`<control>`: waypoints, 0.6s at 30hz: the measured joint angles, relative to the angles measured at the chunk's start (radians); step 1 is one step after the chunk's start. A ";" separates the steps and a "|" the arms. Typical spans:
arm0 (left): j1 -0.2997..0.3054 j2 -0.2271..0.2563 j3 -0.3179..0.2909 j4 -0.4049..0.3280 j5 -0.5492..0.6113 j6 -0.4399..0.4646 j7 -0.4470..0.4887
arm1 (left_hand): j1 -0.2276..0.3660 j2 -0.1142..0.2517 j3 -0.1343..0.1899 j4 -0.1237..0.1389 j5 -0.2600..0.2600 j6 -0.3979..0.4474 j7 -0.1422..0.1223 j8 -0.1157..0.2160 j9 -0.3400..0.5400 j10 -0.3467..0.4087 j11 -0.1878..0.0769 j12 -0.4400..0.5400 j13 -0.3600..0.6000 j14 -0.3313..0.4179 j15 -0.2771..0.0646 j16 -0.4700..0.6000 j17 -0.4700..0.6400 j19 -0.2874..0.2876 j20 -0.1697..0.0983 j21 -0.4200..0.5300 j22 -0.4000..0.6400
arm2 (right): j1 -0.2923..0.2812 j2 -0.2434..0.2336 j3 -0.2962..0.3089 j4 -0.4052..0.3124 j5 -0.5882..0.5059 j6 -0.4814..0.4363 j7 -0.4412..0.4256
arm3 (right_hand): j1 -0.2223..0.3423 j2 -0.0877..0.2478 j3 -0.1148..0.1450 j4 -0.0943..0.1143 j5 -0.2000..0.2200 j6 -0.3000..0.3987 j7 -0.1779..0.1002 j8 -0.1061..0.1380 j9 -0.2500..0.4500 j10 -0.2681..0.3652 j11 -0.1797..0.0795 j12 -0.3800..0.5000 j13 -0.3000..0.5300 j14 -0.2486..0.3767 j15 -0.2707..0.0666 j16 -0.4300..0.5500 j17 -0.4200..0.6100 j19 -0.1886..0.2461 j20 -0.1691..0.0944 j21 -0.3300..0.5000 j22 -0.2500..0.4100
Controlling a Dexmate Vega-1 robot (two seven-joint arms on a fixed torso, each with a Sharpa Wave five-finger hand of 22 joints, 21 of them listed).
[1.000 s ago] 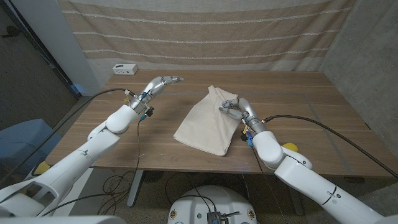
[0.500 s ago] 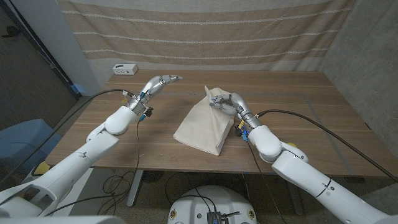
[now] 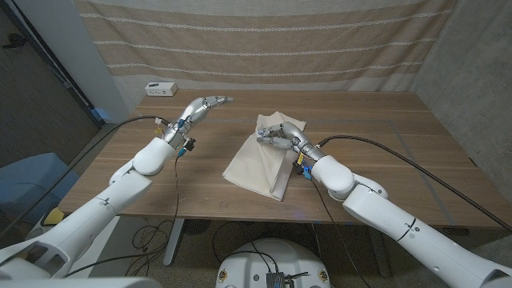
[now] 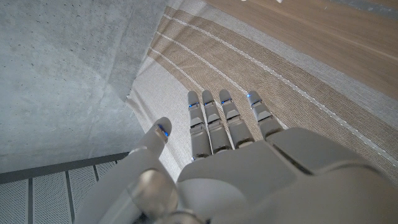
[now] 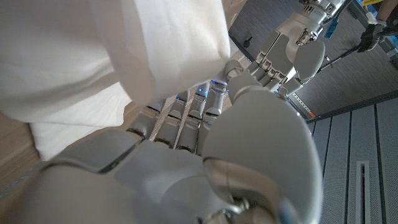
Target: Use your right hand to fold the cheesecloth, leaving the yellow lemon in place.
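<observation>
Head view: my right hand (image 3: 279, 134) grips the cloth (image 3: 258, 163) at frame centre.
Left hand (image 3: 206, 106) hovers released, upper left over the desk (image 3: 384, 144).

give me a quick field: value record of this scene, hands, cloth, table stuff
right hand: grips the far right edge of the cheesecloth, lifted and carried over toward the robot's left
cheesecloth: cream, partly folded, near part flat on the table
left hand: raised over the far left of the table, fingers straight and apart, holds nothing
table: wooden
white box: at the far left corner of the table
lemon: cannot tell, no clear sight of it
backdrop: striped beige cloth behind the table
</observation>
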 measured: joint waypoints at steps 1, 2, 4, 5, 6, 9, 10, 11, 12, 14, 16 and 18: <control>0.000 0.000 0.000 0.000 0.000 0.000 0.000 | 0.000 0.000 0.000 0.000 0.000 0.000 0.000 0.000 0.000 0.000 0.000 0.000 0.000 0.000 0.000 0.000 0.000 0.000 0.000 0.000 0.000 | 0.006 0.001 -0.005 0.003 0.002 -0.003 0.007 | -0.004 0.004 0.001 0.001 0.000 0.000 0.000 -0.002 -0.001 0.000 0.000 0.000 0.000 0.000 0.000 0.000 0.002 0.000 0.000 0.000 0.000; 0.000 0.000 -0.001 0.000 0.001 0.000 0.001 | 0.000 0.000 0.000 0.000 0.000 0.000 0.000 0.000 0.000 0.000 0.000 0.000 0.000 0.000 0.000 0.000 0.000 0.000 0.000 0.000 0.000 | 0.012 0.002 -0.010 0.006 0.004 -0.009 0.017 | -0.005 0.005 0.002 0.002 0.000 0.000 0.000 -0.002 -0.003 0.000 0.000 0.000 0.000 0.000 0.000 0.000 0.003 0.000 0.000 0.000 0.000; 0.000 -0.001 -0.001 0.000 0.003 0.000 0.001 | 0.000 0.000 0.000 0.000 0.000 0.000 0.000 0.000 0.000 0.000 0.000 0.000 0.000 0.000 0.000 0.000 0.000 0.000 0.000 0.000 0.000 | 0.022 0.004 -0.018 0.012 0.007 -0.015 0.029 | -0.006 0.006 0.002 0.002 -0.001 0.000 0.000 -0.002 -0.006 0.000 0.000 0.000 0.000 0.000 0.000 0.000 0.003 0.000 0.000 0.000 0.000; 0.000 -0.001 -0.001 0.000 0.003 0.000 0.001 | 0.000 0.000 0.000 0.000 0.000 0.000 0.000 0.000 0.000 0.000 0.000 0.000 0.000 0.000 0.000 0.000 0.000 0.000 0.000 0.000 0.000 | 0.030 0.006 -0.025 0.017 0.010 -0.020 0.038 | -0.007 0.006 0.002 0.002 -0.001 0.000 0.000 -0.003 -0.007 0.000 0.000 0.000 0.000 0.000 0.000 0.000 0.003 0.000 0.000 0.000 0.000; 0.000 -0.001 -0.001 0.000 0.003 0.000 0.002 | 0.000 0.000 0.000 0.000 0.000 0.000 0.000 0.000 0.000 0.000 0.000 0.000 0.000 0.000 0.000 0.000 0.000 0.000 0.000 0.000 0.000 | 0.033 0.008 -0.028 0.019 0.012 -0.021 0.043 | -0.008 0.008 0.002 0.002 -0.001 0.000 0.000 -0.003 -0.009 0.000 0.000 0.000 0.000 -0.004 0.004 0.000 0.003 0.000 0.000 0.000 0.000; 0.000 -0.002 -0.001 0.000 0.005 0.000 0.002 | 0.000 0.000 0.000 0.000 0.000 0.000 0.000 0.000 0.000 0.000 0.000 0.000 0.000 0.000 0.000 0.000 0.002 0.000 0.000 0.000 0.000 | 0.047 0.014 -0.042 0.030 0.018 -0.024 0.059 | -0.012 0.006 0.002 0.002 -0.001 0.000 0.000 -0.003 -0.010 0.000 0.000 0.000 0.000 -0.006 0.005 0.000 0.007 0.000 0.000 0.000 0.000; 0.000 -0.003 -0.001 0.000 0.005 0.000 0.003 | 0.000 0.000 0.000 0.000 0.000 0.000 0.000 0.000 0.000 0.000 0.000 0.000 0.000 0.000 0.000 0.000 0.002 0.000 0.000 0.000 0.000 | 0.052 0.017 -0.047 0.036 0.022 -0.024 0.069 | -0.012 0.006 0.002 0.002 -0.001 0.000 0.000 -0.003 -0.010 0.000 0.000 0.000 0.000 -0.009 0.002 0.000 0.007 0.000 0.000 0.000 0.000; 0.000 -0.003 -0.001 -0.001 0.005 0.000 0.003 | 0.000 0.000 0.002 0.002 0.000 0.000 0.000 0.000 0.000 0.000 0.000 0.000 0.000 0.000 0.000 0.000 0.003 0.000 0.000 0.000 0.000 | 0.057 0.020 -0.053 0.043 0.023 -0.024 0.071 | -0.012 0.006 0.002 0.002 -0.001 0.000 0.000 -0.003 -0.012 0.000 0.000 0.000 0.000 -0.011 0.000 0.000 0.007 0.000 0.000 0.000 0.000; 0.000 -0.004 -0.001 0.000 0.005 0.000 0.003 | 0.000 0.000 0.004 0.004 0.000 0.000 0.000 0.000 0.000 0.000 0.000 0.000 0.000 0.000 0.000 0.000 0.003 0.000 0.000 0.000 0.000 | 0.060 0.023 -0.057 0.048 0.027 -0.024 0.080 | -0.012 0.006 0.002 0.002 -0.004 0.000 0.000 -0.003 -0.012 0.000 0.000 0.000 0.000 -0.011 0.000 0.000 0.007 -0.002 -0.003 0.000 0.000; 0.000 -0.004 -0.001 0.000 0.006 0.001 0.003 | 0.000 0.000 0.004 0.004 0.000 0.000 0.000 0.000 0.000 0.000 0.000 0.000 0.000 0.000 0.000 0.000 0.002 0.000 0.000 0.000 0.000 | 0.068 0.030 -0.067 0.058 0.030 -0.024 0.090 | -0.012 0.006 0.002 0.002 -0.007 0.000 0.000 -0.004 -0.013 0.000 0.000 0.000 0.000 -0.011 0.000 0.000 0.012 -0.005 -0.005 0.000 0.000; 0.000 -0.005 -0.001 0.000 0.006 0.003 0.004 | 0.000 0.000 0.004 0.004 0.000 0.000 0.000 0.000 0.000 0.000 0.000 0.000 0.000 0.000 0.000 0.000 0.002 0.000 0.000 0.000 0.000 | 0.074 0.036 -0.074 0.066 0.035 -0.020 0.102 | -0.012 0.006 0.002 0.002 -0.007 0.000 0.000 -0.006 -0.015 0.000 0.000 0.000 0.000 -0.011 0.000 0.000 0.015 -0.005 -0.005 0.000 0.000; 0.000 -0.005 -0.001 -0.001 0.007 0.005 0.005 | 0.000 0.000 0.004 0.004 0.000 0.000 0.000 0.000 0.000 0.000 0.000 0.000 0.000 0.000 0.000 0.000 0.002 0.000 0.000 0.000 0.000 | 0.085 0.047 -0.089 0.084 0.039 -0.012 0.114 | -0.013 0.005 0.002 0.002 -0.008 -0.006 -0.005 -0.006 -0.015 -0.004 -0.004 0.000 0.000 -0.011 0.000 0.000 0.017 -0.005 -0.005 -0.001 0.000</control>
